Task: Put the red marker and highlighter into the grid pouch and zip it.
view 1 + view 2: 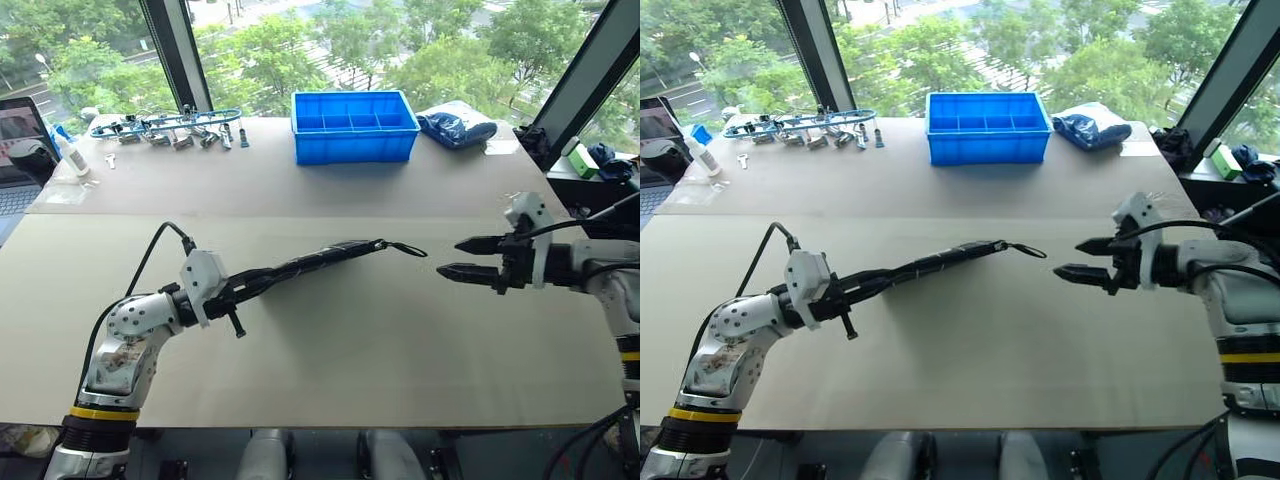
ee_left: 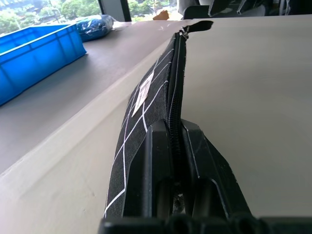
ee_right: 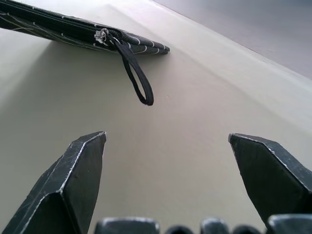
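Note:
My left gripper is shut on one end of the grid pouch, a black pouch with white grid lines, and holds it out just above the table, pointing right. Both fingers clamp its sides. The zipper runs shut along the top edge to the slider at the far end, where the black pull strap hangs loose. My right gripper is open, a short way right of the strap and touching nothing. The red marker and the highlighter are hidden.
A blue compartment bin stands at the table's back middle, with a blue bag to its right. A rack of tools and a white bottle lie at the back left. A laptop sits at the far left.

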Motion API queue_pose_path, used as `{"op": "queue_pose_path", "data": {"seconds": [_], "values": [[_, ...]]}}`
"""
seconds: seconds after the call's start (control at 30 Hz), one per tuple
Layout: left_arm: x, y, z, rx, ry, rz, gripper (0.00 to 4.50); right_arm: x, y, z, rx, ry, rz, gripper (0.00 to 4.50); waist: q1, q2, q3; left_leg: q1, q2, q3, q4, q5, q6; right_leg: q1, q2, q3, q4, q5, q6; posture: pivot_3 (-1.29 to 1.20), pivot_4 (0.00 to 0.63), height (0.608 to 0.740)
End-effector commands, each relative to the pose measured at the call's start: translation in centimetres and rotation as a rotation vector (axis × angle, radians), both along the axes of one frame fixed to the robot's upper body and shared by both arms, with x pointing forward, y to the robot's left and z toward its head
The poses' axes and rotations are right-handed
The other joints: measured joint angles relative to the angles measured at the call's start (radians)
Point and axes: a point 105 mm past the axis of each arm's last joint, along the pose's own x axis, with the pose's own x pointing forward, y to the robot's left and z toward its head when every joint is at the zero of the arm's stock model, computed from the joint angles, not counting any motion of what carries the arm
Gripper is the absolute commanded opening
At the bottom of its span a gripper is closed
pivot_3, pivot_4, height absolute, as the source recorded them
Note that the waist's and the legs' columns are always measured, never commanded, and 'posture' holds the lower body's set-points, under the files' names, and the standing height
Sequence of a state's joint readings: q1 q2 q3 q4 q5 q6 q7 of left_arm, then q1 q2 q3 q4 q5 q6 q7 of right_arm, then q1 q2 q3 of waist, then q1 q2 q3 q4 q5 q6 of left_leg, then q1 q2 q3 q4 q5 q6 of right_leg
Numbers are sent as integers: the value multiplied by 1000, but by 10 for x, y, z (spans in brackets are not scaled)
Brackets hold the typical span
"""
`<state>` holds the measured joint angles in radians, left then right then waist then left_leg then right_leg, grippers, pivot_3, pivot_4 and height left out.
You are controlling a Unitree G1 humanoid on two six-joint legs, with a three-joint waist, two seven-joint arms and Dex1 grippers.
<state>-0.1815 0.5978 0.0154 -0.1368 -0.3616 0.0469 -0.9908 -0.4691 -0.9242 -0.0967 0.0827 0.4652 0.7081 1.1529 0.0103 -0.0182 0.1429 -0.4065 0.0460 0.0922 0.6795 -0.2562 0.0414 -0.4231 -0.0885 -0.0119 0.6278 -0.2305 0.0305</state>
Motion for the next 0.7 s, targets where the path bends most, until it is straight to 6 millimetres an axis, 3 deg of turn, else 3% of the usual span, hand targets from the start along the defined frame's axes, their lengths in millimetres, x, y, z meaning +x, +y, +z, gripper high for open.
{"op": "queue_pose_path", "data": {"seconds": [0.03, 0.27, 0.43, 0.53, 0.7], "values": [[-5, 1, -8, 105, -50, -83, 0, -9, 8, 12, 22, -63, 51, 4458, -5, 0, 0, 0, 0, 0, 0, 0, 0, 0, 0, 1, 0, 0, 0, 0, 150, 740], [6, 11, -11, 157, -179, -143, 2517, -14, 19, 3, 19, -69, 53, 4500, 0, 0, 0, 0, 1, 1, 1, 0, 0, 0, 1, 1, 1, 0, 0, 0, 150, 740], [9, 28, -18, 197, -177, -154, 4294, -16, 24, 1, 14, -73, 64, 4500, 2, 0, 0, -1, 0, 3, 1, 0, 0, 0, 0, 0, 0, 0, 0, 0, 150, 740], [15, 34, 1, 55, -94, -53, 4469, -17, 24, 1, 18, -72, 68, 4500, 2, 0, 0, -1, 0, 2, 1, 0, 0, 0, 0, 0, 1, 0, 0, 0, 150, 740], [-1, 44, 11, -80, 181, 34, 4469, -16, 19, -2, 22, -63, 54, 4500, -3, 0, 0, 0, 2, -4, 1, 0, 0, 0, 0, 1, 1, 0, 1, 0, 150, 740]]}}
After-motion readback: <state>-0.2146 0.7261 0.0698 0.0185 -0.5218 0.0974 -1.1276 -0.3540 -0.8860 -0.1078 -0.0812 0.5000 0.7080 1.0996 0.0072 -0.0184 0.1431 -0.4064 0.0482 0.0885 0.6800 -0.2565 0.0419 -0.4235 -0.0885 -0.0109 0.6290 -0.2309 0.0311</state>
